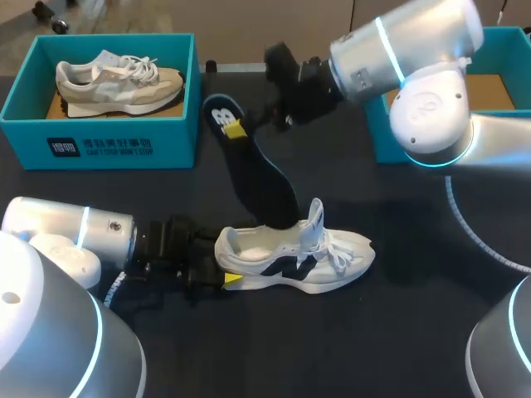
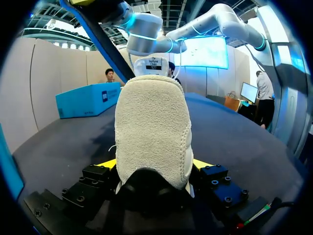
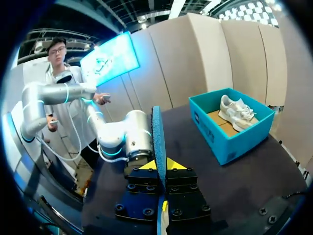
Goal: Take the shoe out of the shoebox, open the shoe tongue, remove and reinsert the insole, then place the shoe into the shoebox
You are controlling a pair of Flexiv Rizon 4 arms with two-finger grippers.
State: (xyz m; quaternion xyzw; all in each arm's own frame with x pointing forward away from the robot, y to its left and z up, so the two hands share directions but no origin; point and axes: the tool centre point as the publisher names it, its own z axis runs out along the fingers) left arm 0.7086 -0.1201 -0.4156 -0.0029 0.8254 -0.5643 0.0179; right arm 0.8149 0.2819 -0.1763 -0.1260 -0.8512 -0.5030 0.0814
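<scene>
A white shoe with black stripes (image 1: 299, 255) lies on its sole mid-table, tongue pulled up. My left gripper (image 1: 226, 270) is shut on its heel; in the left wrist view the beige padded heel (image 2: 152, 137) fills the space between the two yellow tips of that gripper (image 2: 154, 165). A dark blue insole (image 1: 264, 178) slants from high above the table down to the shoe's mouth, its lower end at or just inside the opening. My right gripper (image 1: 236, 126) is shut on its upper end. In the right wrist view the insole (image 3: 157, 139) stands edge-on between the fingers (image 3: 159, 165).
A teal shoebox (image 1: 99, 137) at the back left holds a beige shoe (image 1: 116, 81); it also shows in the right wrist view (image 3: 230, 128). A second teal box (image 1: 498, 83) stands at the back right, partly behind my right arm.
</scene>
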